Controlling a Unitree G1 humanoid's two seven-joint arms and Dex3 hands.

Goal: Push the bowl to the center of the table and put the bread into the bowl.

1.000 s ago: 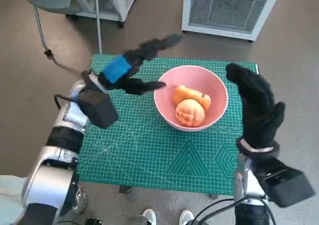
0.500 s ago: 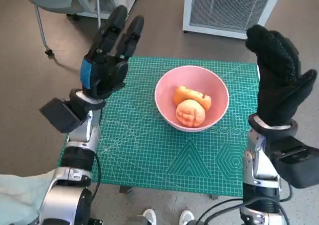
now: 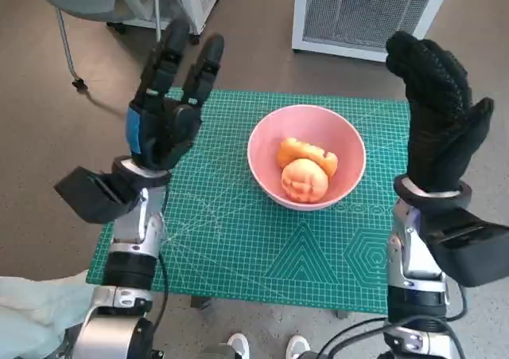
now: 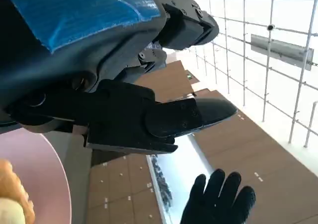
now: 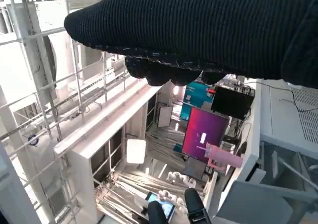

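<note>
Both hands stayed raised — fingers spread; round pink bowl [image 3: 306,156] holds bread [image 3: 304,178].

**Colours on and around the table**

A pink bowl [image 3: 306,156] is holding golden-orange bread [image 3: 305,169], paler on the rounder piece. The cutting mat [image 3: 262,239] beneath is showing deep green, crossed with fine white grid lines and hexagon patterns. The left hand [image 3: 167,108] is showing black — a bright blue patch across its back — while the right hand [image 3: 437,120] is wearing black knit. The floor [image 3: 48,120] is looking grey-brown.

left hand [image 3: 163,128]: black, blue tape | right hand [image 3: 439,128]: black knitted glove | forearms: pale, black cables
</note>
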